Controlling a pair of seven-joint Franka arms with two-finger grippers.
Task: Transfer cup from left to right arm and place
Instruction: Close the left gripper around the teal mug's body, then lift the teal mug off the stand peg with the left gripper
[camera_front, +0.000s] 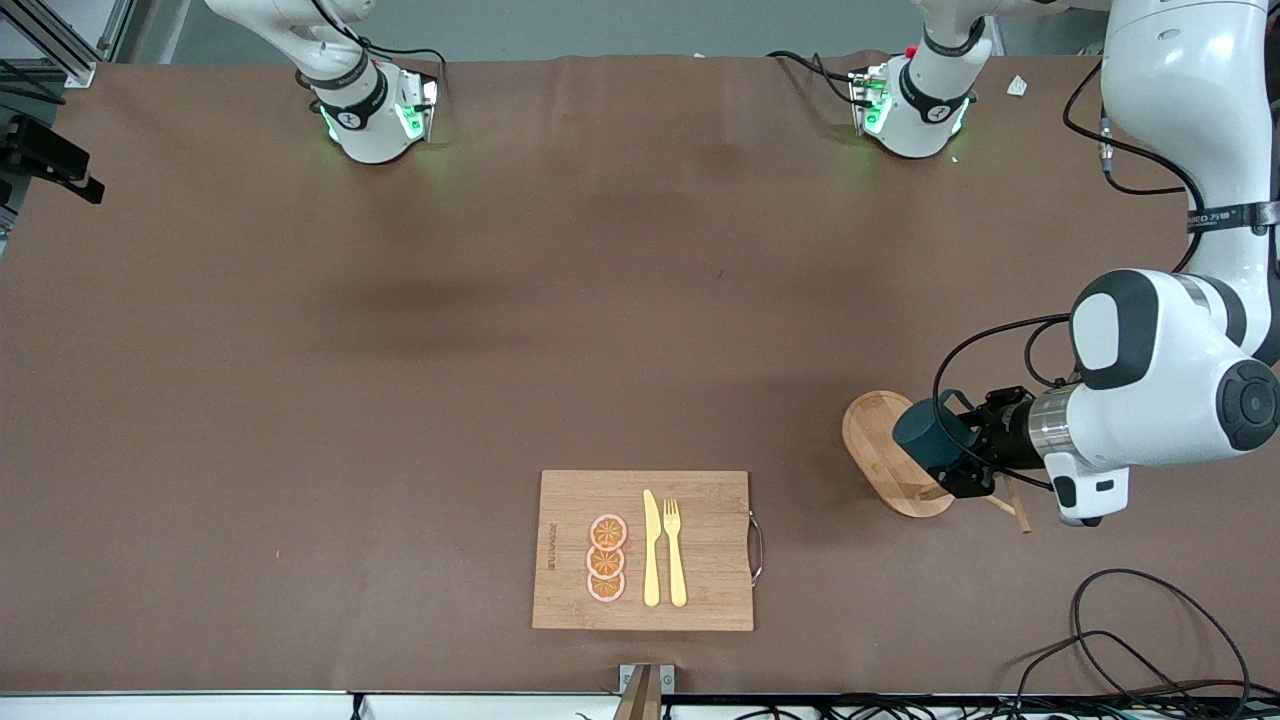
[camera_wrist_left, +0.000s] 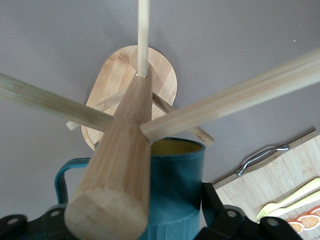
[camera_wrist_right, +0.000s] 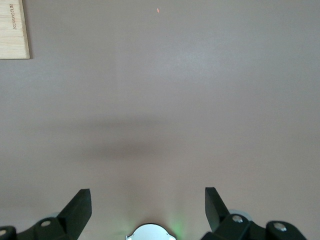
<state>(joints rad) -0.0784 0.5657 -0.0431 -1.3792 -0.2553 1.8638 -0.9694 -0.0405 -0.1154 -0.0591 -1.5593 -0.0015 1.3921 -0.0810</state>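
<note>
Grip: my left pincer (camera_front: 950, 462) is closing on the cup (camera_front: 925, 435), the dark teal mug, one finger (camera_wrist_left: 220, 210) close to its ribbed side.
Cup: it hangs on the wooden peg rack (camera_wrist_left: 127, 165) near the left arm's end of the table, over the rack's oval base (camera_front: 885, 455); it lies on its side, its bottom turned toward the table's middle.
Handle: the loop handle (camera_wrist_left: 62, 177) juts out to one side of my grip; the ochre inside (camera_wrist_left: 172, 146) shows just under a peg.
Axis: the cup's long axis runs roughly level, across my wrist and along the table's length.
The relation that counts: the cup is at my own fingertips, well apart from my right pincer (camera_wrist_right: 148, 207), so the left arm is by far the nearer; I judge the cup must slide clear of its peg before it can travel toward the right arm.
Right pincer: spread apart and empty, waiting over bare table (camera_front: 400, 350) near the right arm's base.
Also on the table: a cutting board (camera_front: 642, 550) near the edge nearest the front camera, carrying a yellow knife (camera_front: 651, 548), a yellow fork (camera_front: 674, 550) and three orange slices (camera_front: 606, 558).
Stage: I judge this the pick-up, handover not yet begun.
</note>
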